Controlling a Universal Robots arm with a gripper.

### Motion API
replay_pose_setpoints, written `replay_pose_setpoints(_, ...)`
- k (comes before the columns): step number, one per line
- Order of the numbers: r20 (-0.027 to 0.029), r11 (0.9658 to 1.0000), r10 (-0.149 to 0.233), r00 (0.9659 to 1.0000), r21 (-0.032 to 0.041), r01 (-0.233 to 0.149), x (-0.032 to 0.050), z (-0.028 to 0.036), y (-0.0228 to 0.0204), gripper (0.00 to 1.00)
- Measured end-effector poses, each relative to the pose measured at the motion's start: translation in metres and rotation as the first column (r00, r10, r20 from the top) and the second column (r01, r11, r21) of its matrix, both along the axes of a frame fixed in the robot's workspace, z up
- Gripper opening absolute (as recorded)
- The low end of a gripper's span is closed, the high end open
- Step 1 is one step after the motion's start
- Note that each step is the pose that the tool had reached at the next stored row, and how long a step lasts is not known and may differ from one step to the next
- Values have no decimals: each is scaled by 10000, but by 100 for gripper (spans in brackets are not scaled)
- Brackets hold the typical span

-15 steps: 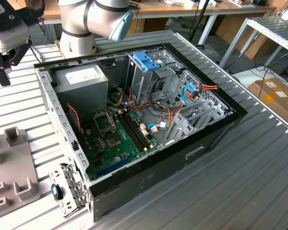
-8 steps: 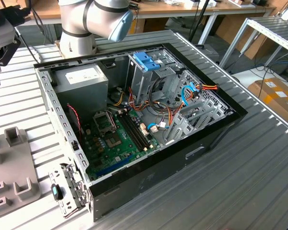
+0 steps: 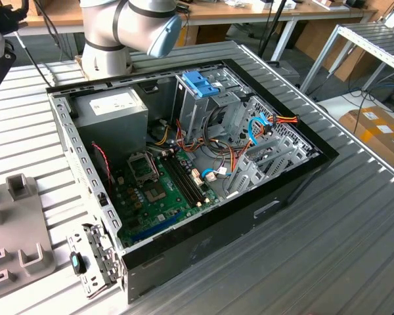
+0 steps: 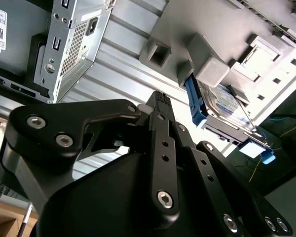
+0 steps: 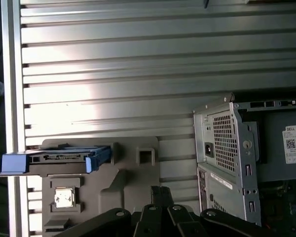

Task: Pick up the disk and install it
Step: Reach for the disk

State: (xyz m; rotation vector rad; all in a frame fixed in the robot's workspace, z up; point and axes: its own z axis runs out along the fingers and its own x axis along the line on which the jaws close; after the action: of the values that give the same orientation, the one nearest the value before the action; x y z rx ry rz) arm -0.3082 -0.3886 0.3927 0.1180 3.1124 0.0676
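Hovering pressed together and empty, the gripper [image 4: 160,98] is at the pickup stage, I'd say. The disk [image 5: 64,158] stands on edge in a grey holder [image 5: 133,180] by the table [image 5: 138,74] edge, untouched. Grasping needs spread jaws squared to it. Beyond lies the open computer case [image 3: 249,216].

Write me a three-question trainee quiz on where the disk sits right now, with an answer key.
1. True or false: the disk is already installed in the computer case.
2. What holds the disk? A) the grey fixture on the table B) the motherboard C) the drive cage
3. Fill in: the disk's side rails are ____ in colour.
Key: 1 false; 2 A; 3 blue.
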Motion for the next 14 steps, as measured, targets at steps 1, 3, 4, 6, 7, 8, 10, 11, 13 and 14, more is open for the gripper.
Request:
replay_pose_setpoints(1,0,10000,1,10000,0,-1,-13,0,6,11)
replay_pose_setpoints(3,-1,10000,1,10000,0,-1,-42,-1,16,11)
replay_pose_setpoints(4,-1,10000,1,10000,-1,-1,-60,-1,21,11)
replay_pose_setpoints(6,-1,10000,0,10000,-1,0,-105,-2,29,11)
replay_pose_setpoints(7,-1,10000,0,10000,0,0,-137,-3,34,11)
replay_pose_setpoints(8,-1,10000,0,10000,-1,0,-153,-3,36,11)
replay_pose_setpoints(10,-1,10000,0,10000,-1,0,-185,-3,38,11)
replay_pose_setpoints(11,-1,10000,0,10000,-1,0,-191,-3,38,11)
replay_pose_setpoints(13,-1,10000,1,10000,-1,-1,-194,-3,39,11)
replay_pose_setpoints(14,-1,10000,0,10000,-1,0,-195,-3,39,11)
